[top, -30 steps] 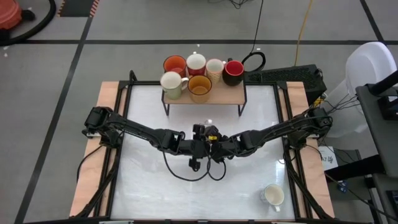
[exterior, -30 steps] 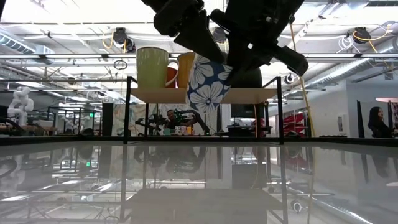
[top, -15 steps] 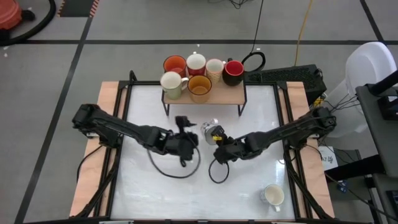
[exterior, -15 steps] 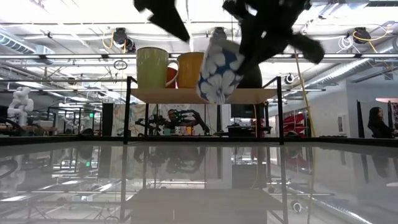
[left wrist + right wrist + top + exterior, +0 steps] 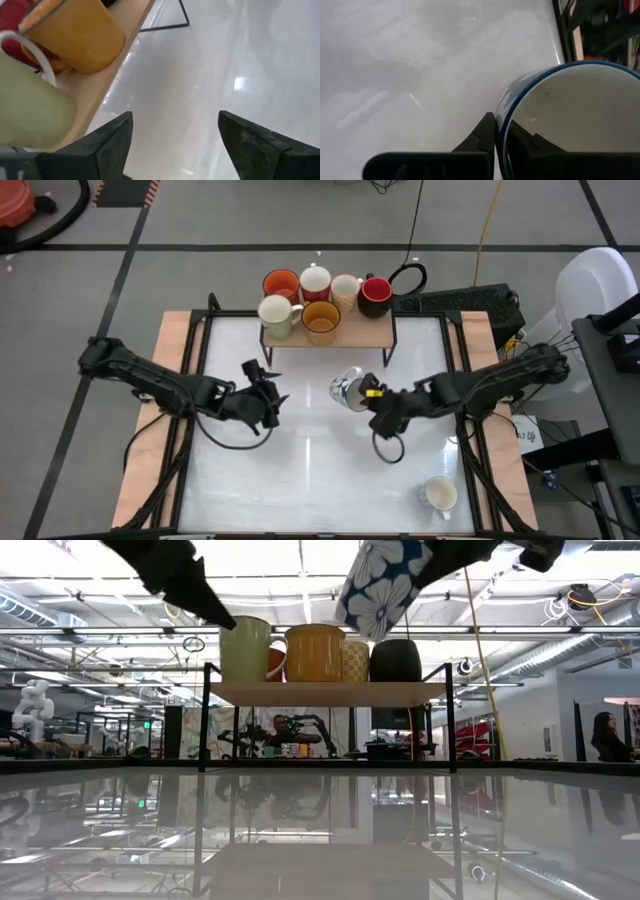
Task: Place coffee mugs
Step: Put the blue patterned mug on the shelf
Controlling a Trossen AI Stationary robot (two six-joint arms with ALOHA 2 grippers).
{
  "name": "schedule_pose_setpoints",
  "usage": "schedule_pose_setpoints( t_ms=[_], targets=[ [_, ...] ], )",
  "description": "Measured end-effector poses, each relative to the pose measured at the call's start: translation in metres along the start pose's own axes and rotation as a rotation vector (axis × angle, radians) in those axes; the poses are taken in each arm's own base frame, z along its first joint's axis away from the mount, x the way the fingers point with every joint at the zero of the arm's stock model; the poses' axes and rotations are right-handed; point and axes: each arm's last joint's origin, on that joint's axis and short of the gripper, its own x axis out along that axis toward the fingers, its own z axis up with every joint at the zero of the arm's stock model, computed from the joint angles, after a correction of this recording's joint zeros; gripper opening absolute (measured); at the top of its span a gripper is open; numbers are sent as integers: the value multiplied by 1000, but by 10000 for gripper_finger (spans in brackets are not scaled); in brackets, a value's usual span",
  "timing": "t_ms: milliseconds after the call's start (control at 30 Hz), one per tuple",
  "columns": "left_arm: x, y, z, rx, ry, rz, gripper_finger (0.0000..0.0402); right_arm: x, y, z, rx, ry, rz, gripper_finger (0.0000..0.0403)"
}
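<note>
The white mug with blue flowers (image 5: 347,388) hangs in the air over the table's middle, in front of the wooden shelf (image 5: 370,332), and my right gripper (image 5: 362,394) is shut on it. In the low view this mug (image 5: 383,582) is tilted, high above the table. Six mugs stand on the shelf: orange (image 5: 281,284), red (image 5: 375,295), cream (image 5: 275,313), black, pale green and amber (image 5: 321,320). A white mug (image 5: 438,494) stands on the table's near right. My left gripper (image 5: 264,396) is open and empty, in front of the shelf's near-left leg. My right gripper holds the flowered mug by its rim (image 5: 501,117), one finger (image 5: 520,145) inside the mug and the other finger (image 5: 485,137) outside on the wall. The fingers come from the table's right side. The mug is lifted clear and tilted.
The shelf stands on thin black legs (image 5: 389,352) at the table's far side. The left wrist view shows the amber mug (image 5: 75,30) and a pale mug (image 5: 30,110) close ahead on the shelf board. Bare white table (image 5: 310,470) lies between the arms. Cables hang under both arms.
Both grippers met at the flowered mug over the table's middle. My left gripper has let go and drawn back toward the table's left edge. My right gripper has carried the mug toward the right and upward; the mug has tipped.
</note>
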Motion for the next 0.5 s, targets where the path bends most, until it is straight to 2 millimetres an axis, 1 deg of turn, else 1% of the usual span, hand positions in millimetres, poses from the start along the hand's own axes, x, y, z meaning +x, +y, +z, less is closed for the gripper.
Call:
schedule_pose_setpoints(
  t_ms=[100,167,333,500],
  targets=[
    [1,0,-4,-19,-22,-12,292,-8,-9,-13,-57,-37,11,8],
    [1,-1,-4,-18,-23,-22,292,-11,-17,-21,-73,-28,12,8],
    [2,-3,-4,-25,-26,-65,292,-25,-44,-42,-107,57,14,8],
    [2,-3,-3,-53,-33,-73,292,-44,-74,-62,-108,57,29,8]
  ],
)
